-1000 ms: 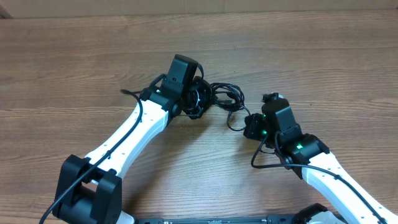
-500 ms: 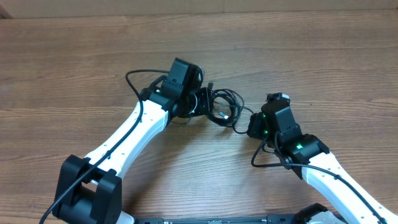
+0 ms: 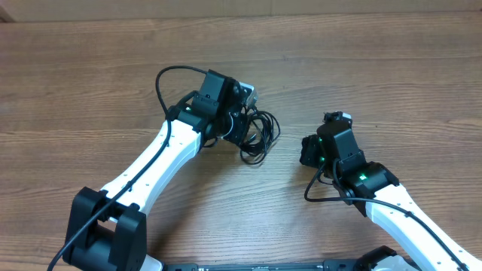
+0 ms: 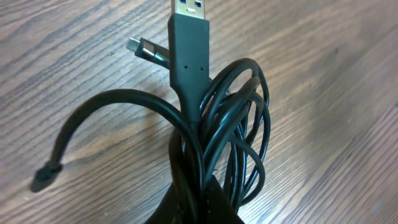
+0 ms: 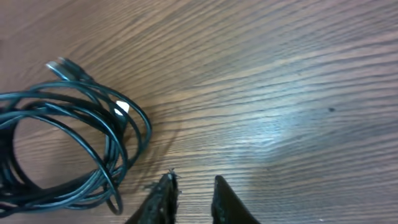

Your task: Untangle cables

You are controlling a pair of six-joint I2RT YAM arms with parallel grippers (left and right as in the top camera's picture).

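- Shows a brown tabletop with long printed wood grain (image 3: pixel 392 68) across nearly the whole overhead view, the grain running left to right.
- Ends at the far side in a straight edge, with a paler plain tan strip (image 3: pixel 301 6) beyond it along the top of the view; cannot tell what that strip belongs to.
- Catches a soft pale glare (image 5: pixel 280 134) on the wood in the right wrist view; looks matte and evenly lit elsewhere.
- Has above it, near the middle, a bunch of thin black cables (image 3: pixel 258 135), looped over one another just right of the left gripper (image 3: pixel 242 123).
- Has the left gripper clamped tight on that bunch: in the left wrist view the loops fan out from the dark fingers at the bottom edge.
- Includes a black rectangular USB plug with a metal tip (image 4: pixel 188 43) standing past the loops, a slimmer metal-tipped plug (image 4: pixel 144 48) just beside it, and one loose cable end (image 4: pixel 45 179) curling off to the left over the wood.
- Places the right gripper (image 3: pixel 307 150) to the right of the bunch, apart from it, over bare wood.
- Leaves only a narrow gap between its dark fingertips (image 5: pixel 165 199), with nothing in it.
- Puts the cable loops at the left of the right wrist view, held up above the wood with a shadow under them.
- Arches a thicker black arm wire (image 3: pixel 157 84) above the table beside the left arm.
- Anchors the white arms at the near edge, with a black block-shaped base (image 3: pixel 105 229) under the left one.
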